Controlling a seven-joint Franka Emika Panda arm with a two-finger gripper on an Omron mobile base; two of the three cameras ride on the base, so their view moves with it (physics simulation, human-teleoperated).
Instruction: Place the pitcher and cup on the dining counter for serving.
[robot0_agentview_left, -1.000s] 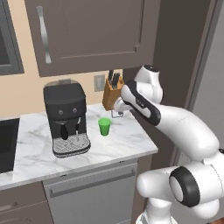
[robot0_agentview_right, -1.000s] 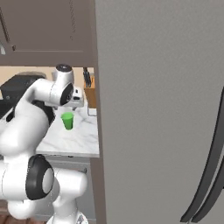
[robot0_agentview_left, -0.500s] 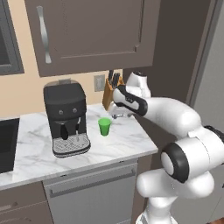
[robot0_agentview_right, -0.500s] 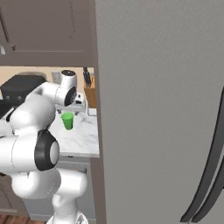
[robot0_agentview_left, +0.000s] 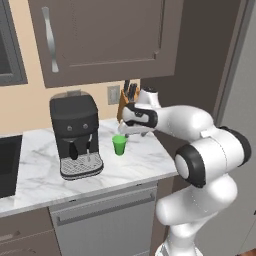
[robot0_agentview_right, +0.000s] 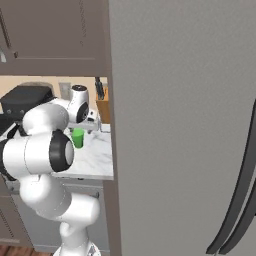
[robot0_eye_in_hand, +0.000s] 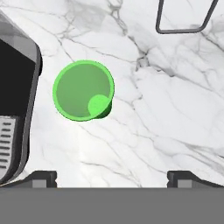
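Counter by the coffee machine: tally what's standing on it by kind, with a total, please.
Green cup: 1
Black coffee machine: 1
Wooden knife block: 1
Total: 3, all on the marble counter. The cup stands upright beside the coffee machine, apart from it.

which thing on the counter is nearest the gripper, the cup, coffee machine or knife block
The green cup: it stands alone on the marble just under the open gripper. The black coffee machine sits further left and the knife block back by the wall.
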